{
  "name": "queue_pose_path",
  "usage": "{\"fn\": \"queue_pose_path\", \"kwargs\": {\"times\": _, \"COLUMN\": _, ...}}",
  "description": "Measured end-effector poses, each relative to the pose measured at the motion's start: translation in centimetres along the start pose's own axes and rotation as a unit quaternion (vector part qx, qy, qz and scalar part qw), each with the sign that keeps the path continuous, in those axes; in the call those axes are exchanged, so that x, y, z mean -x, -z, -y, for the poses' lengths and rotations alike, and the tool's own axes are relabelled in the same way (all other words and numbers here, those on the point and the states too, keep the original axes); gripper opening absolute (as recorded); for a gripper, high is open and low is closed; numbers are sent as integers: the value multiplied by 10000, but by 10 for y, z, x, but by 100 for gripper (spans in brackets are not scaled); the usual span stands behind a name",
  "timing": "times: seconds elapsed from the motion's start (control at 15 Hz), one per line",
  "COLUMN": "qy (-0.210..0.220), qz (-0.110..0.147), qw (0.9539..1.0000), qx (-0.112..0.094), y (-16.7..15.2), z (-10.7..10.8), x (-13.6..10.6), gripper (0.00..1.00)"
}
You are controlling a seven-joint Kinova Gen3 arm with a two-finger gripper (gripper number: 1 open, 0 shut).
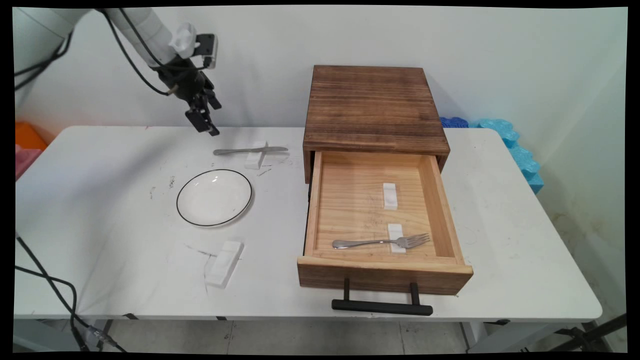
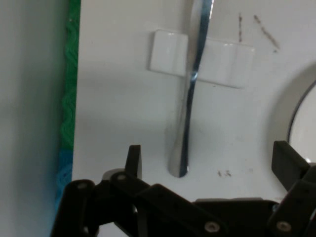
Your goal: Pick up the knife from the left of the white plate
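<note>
**Gripper above knife handle: slip and tip risks**

Landmark throughout: the plate [image 1: 214,197].

Left of the plate, you have only bare table [image 1: 100,210] and a few dark scuffs.

Behind the plate and a little to its left, your gripper [image 1: 204,122] hangs in the air with its fingers spread wide, holding nothing. The hand view puts the knife [image 2: 190,94] between the two fingertips [image 2: 133,158], handle end nearest the camera.

Directly behind the plate the knife [image 1: 250,150] lies across a small white rest [image 1: 256,155], blade end past it. Judgement: pressing down on the unsupported handle could lever the blade up off the rest; a thin, polished handle may also slide or twist out of a pinch.

In front of the plate sits a second white rest [image 1: 225,263], empty.

Right of the plate, the wooden drawer box [image 1: 372,105] stands with its drawer [image 1: 312,210] pulled out, a fork [image 1: 382,242] on one of two rests inside. Judgement: the drawer's near wall is a collision hazard for any low sweep rightward.
</note>
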Motion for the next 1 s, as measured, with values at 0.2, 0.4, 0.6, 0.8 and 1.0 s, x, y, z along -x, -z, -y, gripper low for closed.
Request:
{"fn": "queue_pose_path", "kwargs": {"times": 0.2, "qy": -98, "qz": 18, "qw": 9999, "qx": 115, "y": -21, "z": 14, "x": 0, "gripper": 100}}
{"fn": "queue_pose_path", "kwargs": {"times": 0.4, "qy": -208, "qz": 8, "qw": 9993, "qx": 297, "y": -45, "z": 26, "x": -1, "gripper": 100}}
{"fn": "queue_pose_path", "kwargs": {"times": 0.6, "qy": -286, "qz": -59, "qw": 9985, "qx": 460, "y": -63, "z": 32, "x": -3, "gripper": 100}}
{"fn": "queue_pose_path", "kwargs": {"times": 0.8, "qy": -349, "qz": -110, "qw": 9976, "qx": 585, "y": -74, "z": 36, "x": -5, "gripper": 100}}
{"fn": "queue_pose_path", "kwargs": {"times": 1.0, "qy": -411, "qz": -132, "qw": 9966, "qx": 698, "y": -85, "z": 40, "x": -6, "gripper": 100}}
